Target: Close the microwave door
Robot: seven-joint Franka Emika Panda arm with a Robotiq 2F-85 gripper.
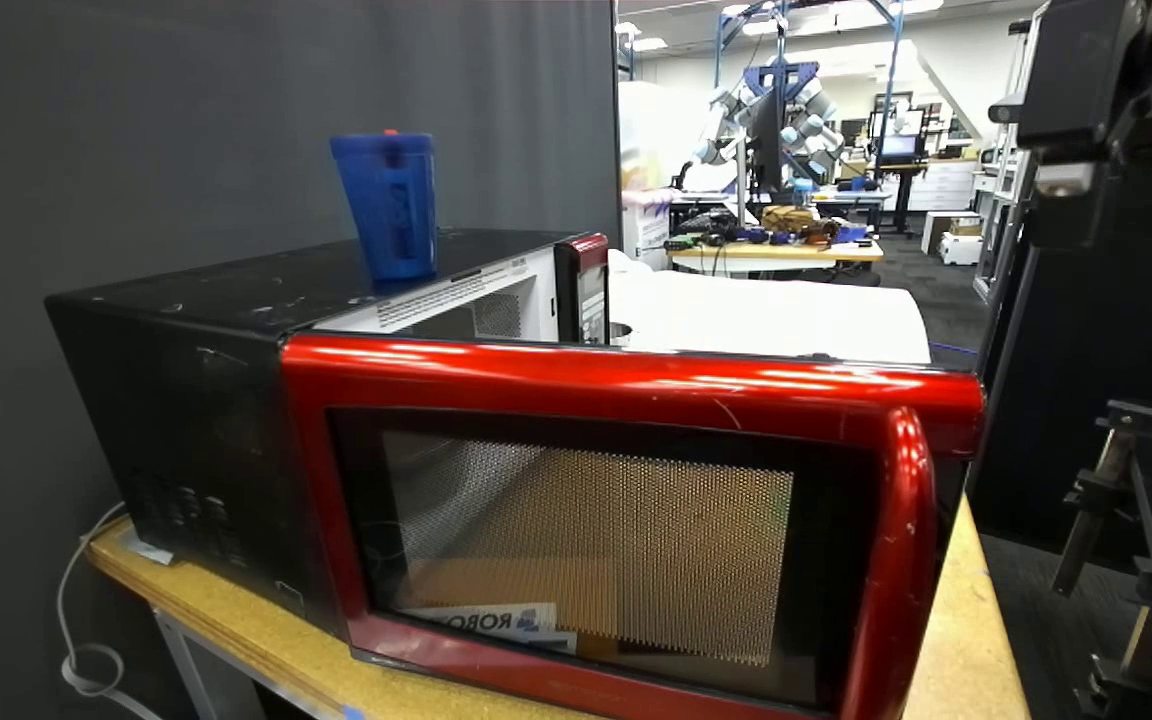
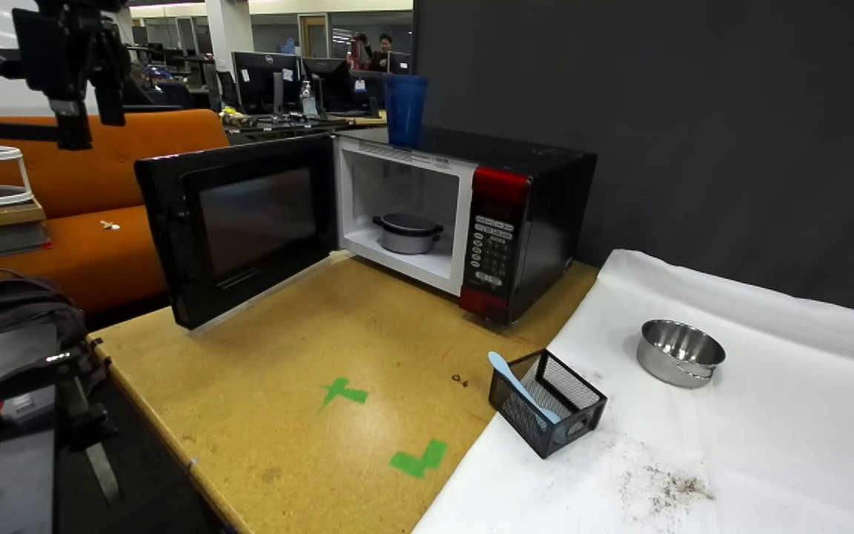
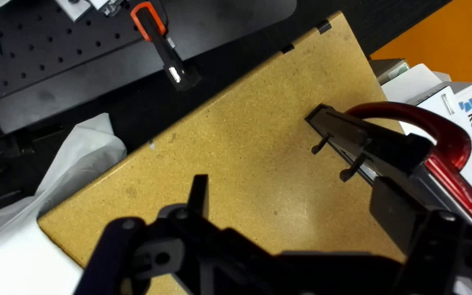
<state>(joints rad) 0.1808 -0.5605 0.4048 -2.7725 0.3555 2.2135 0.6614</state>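
The microwave is a black box with a white interior, and it also shows in an exterior view. Its red-framed door stands wide open, swung out from the front, with its dark inner side toward the camera in an exterior view. In the wrist view the door's free edge, with latch hooks and red handle, is at the right, beyond the right finger. My gripper is open and empty. In an exterior view the gripper hangs in the air above the level of the door, out past its free edge.
A blue cup stands on top of the microwave. A grey lidded pot sits inside. A black mesh basket with a light blue spoon and a steel bowl stand beside. A clamp lies past the table edge.
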